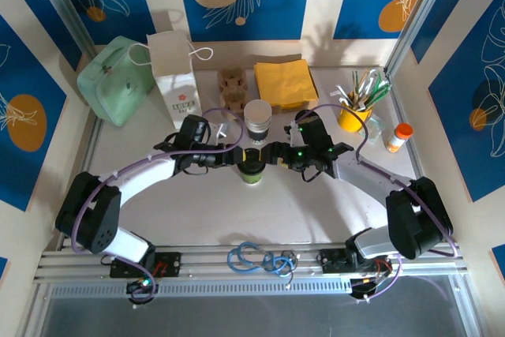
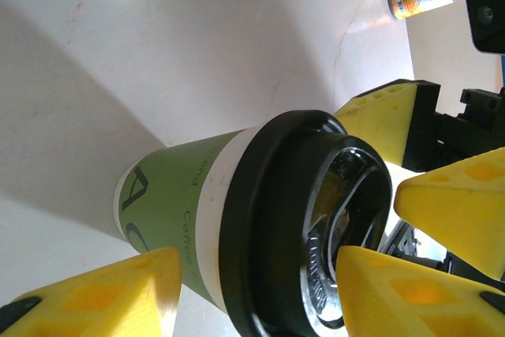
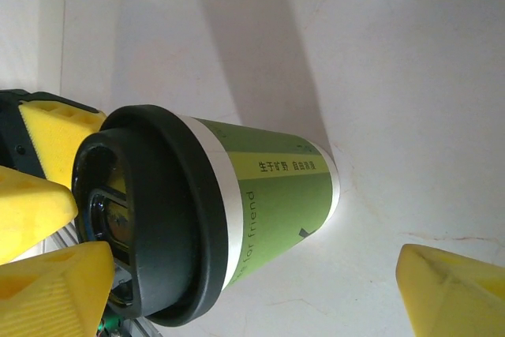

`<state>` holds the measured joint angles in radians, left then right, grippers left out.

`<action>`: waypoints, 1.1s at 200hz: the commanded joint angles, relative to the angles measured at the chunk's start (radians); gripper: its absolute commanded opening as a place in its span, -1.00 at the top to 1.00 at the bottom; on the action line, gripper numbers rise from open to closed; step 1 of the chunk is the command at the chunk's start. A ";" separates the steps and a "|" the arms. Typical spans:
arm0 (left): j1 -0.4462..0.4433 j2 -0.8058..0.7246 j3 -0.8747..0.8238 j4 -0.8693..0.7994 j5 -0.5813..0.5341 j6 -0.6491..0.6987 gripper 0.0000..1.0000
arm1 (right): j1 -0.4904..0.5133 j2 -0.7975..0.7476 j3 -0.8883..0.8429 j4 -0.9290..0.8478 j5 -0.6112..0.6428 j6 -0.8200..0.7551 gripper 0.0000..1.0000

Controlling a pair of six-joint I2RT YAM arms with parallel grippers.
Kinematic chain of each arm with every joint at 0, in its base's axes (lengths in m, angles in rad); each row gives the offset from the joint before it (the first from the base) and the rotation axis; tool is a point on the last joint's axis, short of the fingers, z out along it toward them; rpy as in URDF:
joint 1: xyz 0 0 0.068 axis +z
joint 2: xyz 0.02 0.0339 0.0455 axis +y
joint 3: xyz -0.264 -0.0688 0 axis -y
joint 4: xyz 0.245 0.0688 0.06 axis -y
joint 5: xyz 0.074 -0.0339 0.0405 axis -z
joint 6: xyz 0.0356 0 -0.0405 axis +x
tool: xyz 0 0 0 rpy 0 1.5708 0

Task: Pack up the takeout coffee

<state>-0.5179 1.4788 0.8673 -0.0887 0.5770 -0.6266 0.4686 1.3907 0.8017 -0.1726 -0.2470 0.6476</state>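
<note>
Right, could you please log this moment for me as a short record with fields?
coffee: light green paper cup with round black plastic lid, upright on the white table, lid on
left gripper: jaws straddle the cup; contact unclear
right gripper: open around the cup, one finger clear of it
bag: white paper bag with handles, standing at the back left
packed: not yet, cup stands outside the bag

Front: bare tabletop (image 1: 252, 219), wide open.
L/R of coffee cup (image 1: 252, 171): both arms' fingers (image 2: 95, 297) crowd in, no way thru.
Behind: cup stack (image 1: 257, 120) close, narrow gap.
Back row: bag (image 1: 175, 76), napkins (image 1: 286, 83), yellow pot (image 1: 353, 118) in the way.
</note>
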 commanded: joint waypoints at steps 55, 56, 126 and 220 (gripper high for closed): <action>-0.008 0.024 -0.042 0.060 0.021 -0.019 -0.07 | -0.005 0.032 0.024 -0.036 -0.011 0.012 -0.83; -0.007 0.025 -0.042 0.060 0.021 -0.019 -0.06 | -0.005 0.033 0.025 -0.037 -0.011 0.012 -0.83; -0.007 0.039 -0.044 0.034 0.008 -0.008 -0.04 | -0.008 0.054 0.043 -0.066 0.006 0.024 -0.81; -0.008 0.060 -0.090 0.029 -0.011 -0.007 0.01 | -0.033 0.064 0.023 -0.094 0.008 0.081 -0.78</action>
<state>-0.5205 1.5013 0.8280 -0.0029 0.5957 -0.6464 0.4530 1.4311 0.8192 -0.2058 -0.2592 0.6971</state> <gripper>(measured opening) 0.499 0.891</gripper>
